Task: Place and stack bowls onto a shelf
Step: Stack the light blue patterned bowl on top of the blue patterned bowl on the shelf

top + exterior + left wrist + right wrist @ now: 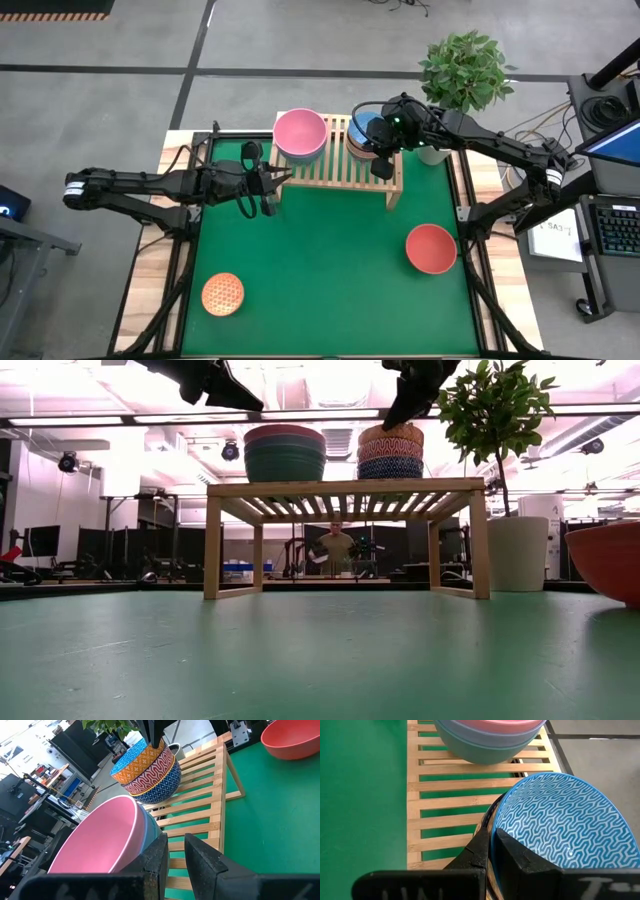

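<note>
High view first, reading from the left: we see the left claw hanging at the left end of the shelf, its fingers only slightly parted and nothing between them. Near the front left corner of the green counter sits the patterned orange bowl, well apart from everything else. On the shelf's left part rests the pink bowl, nested on top of other large bowls; in the low view we make out a dark green bowl under it. On the shelf's right part stands a stack of smaller patterned bowls, topped by the light blue bowl. The right claw is clamped on that bowl's rim, one finger inside and one outside, as the right wrist view shows. Farther right, the red bowl lies on the counter near its right edge. A potted plant stands beside the shelf's right end.
</note>
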Tool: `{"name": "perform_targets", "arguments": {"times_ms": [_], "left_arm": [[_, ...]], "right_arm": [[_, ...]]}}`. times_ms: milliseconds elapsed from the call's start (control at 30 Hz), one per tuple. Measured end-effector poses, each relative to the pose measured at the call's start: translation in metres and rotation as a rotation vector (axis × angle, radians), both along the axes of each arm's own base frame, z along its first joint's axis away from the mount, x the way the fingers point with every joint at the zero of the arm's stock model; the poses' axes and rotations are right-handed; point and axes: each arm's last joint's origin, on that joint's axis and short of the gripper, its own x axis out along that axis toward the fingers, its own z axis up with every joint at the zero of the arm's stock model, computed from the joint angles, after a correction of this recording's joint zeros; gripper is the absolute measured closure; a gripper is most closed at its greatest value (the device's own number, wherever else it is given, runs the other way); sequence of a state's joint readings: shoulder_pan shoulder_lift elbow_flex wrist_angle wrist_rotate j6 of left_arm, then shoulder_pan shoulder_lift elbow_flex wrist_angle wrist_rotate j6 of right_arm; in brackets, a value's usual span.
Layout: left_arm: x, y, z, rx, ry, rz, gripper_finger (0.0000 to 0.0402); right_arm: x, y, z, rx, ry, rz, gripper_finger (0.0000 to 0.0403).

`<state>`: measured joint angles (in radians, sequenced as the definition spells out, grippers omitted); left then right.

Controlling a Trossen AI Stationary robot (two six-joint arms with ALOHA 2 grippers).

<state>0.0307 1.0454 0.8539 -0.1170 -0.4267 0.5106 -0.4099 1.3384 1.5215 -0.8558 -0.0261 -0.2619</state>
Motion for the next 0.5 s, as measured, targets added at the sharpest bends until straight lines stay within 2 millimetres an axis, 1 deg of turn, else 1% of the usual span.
{"name": "perform_targets", "arguments": {"times_ms": [200,400,500], "left_arm": [[-0.0002,0.0,-0.0005,0.0,0.005,0.0,0.0354],[-0.0001,0.0,-0.0004,0.0,0.005,0.0,0.0354],[-0.0001,0.0,-0.0004,0.0,0.005,0.0,0.0354]], "right_arm": [[-0.0001,0.0,-0.0001,0.0,0.001,0.0,0.0388],[-0.0001,-0.0001,0.0,-0.002,0.001,0.0,0.0361],[-0.0001,-0.0001,-0.0001,-0.001,0.001,0.0,0.0359]]}}
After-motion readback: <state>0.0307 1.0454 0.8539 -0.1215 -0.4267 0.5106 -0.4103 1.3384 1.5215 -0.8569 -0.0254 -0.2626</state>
